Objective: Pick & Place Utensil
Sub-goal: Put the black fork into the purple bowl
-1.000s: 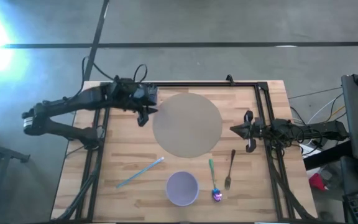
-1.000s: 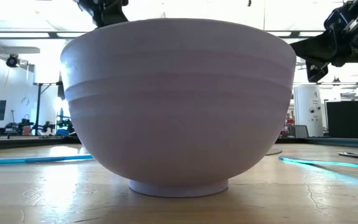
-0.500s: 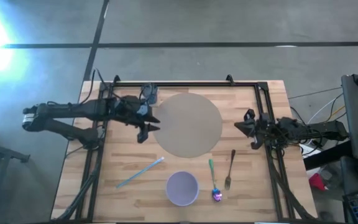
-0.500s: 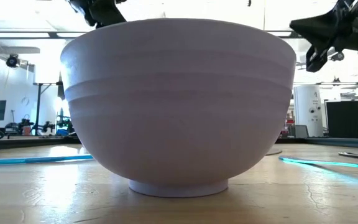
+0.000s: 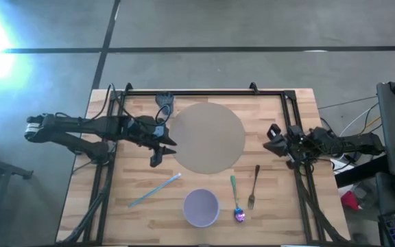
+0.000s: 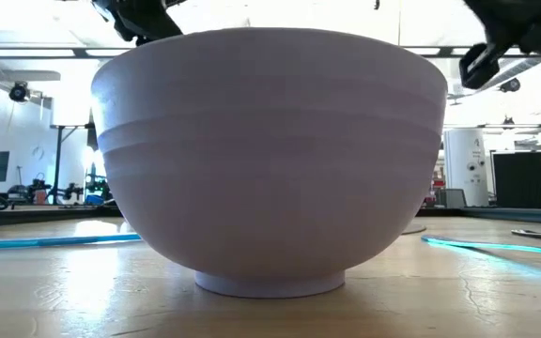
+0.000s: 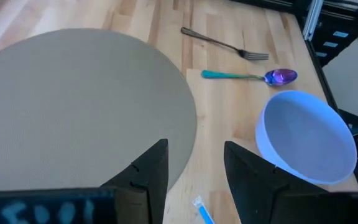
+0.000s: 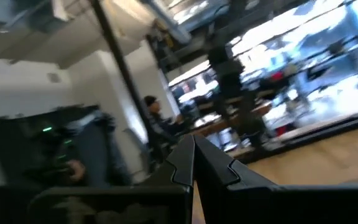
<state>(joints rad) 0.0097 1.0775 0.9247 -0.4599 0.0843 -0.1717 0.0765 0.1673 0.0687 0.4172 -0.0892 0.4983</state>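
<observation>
At the left edge of the round mat (image 5: pixel 206 138), the left gripper (image 5: pixel 158 152) is being held above the table (image 5: pixel 280 221) with its jaws spread and nothing between them. In the left wrist view the two dark fingers (image 7: pixel 150 173) are seen parted, pointing across the mat toward the utensils.

Three utensils are lying on the wood, none of them gripped. The blue straw-like stick (image 5: pixel 154 190) is lying just ahead of the left gripper, toward the near edge, its long axis running diagonally from the bowl side out to the table's left. The teal-handled spoon (image 5: pixel 235 200) and the fork (image 5: pixel 254 186) are lying side by side past the lilac bowl (image 5: pixel 201 207), both nearly lengthwise toward the near edge, the fork nearer the right gripper (image 5: pixel 274 139).

The right gripper is being kept pinched shut at the table's right rail, empty.

The stick is judged the closer target for the left arm; open wood is lying around it, the bowl apart from its upper end. The spoon is lying just beside the bowl's rim, so less room is being left there.
</observation>
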